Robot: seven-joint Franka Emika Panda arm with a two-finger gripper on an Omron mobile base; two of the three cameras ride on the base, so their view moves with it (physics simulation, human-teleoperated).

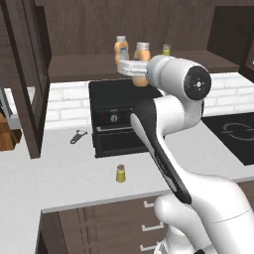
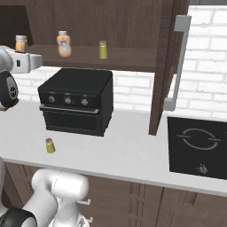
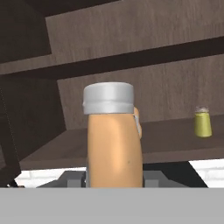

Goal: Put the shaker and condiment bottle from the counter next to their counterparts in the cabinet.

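Observation:
My gripper (image 1: 141, 74) is shut on the orange-tan condiment bottle (image 1: 142, 51), holding it upright above the toaster oven, just in front of the cabinet shelf (image 1: 74, 67). In the hand view the held bottle (image 3: 113, 140) stands close up with its grey cap on top. Its counterpart bottle (image 1: 121, 48) (image 2: 64, 43) stands on the shelf, and a yellow-olive counterpart shaker (image 1: 166, 49) (image 2: 103, 49) (image 3: 202, 122) stands further right. The other shaker (image 1: 120, 173) (image 2: 50, 145) stands on the white counter (image 1: 64, 178) in front of the oven.
A black toaster oven (image 1: 119, 121) sits on the counter under the shelf. The cabinet's dark door (image 1: 27, 74) hangs open at the left, with the other door's pale handle (image 2: 177, 62) in the right base view. A small dark tool (image 1: 78, 136) lies left of the oven. A black cooktop (image 2: 195, 142) lies to the right.

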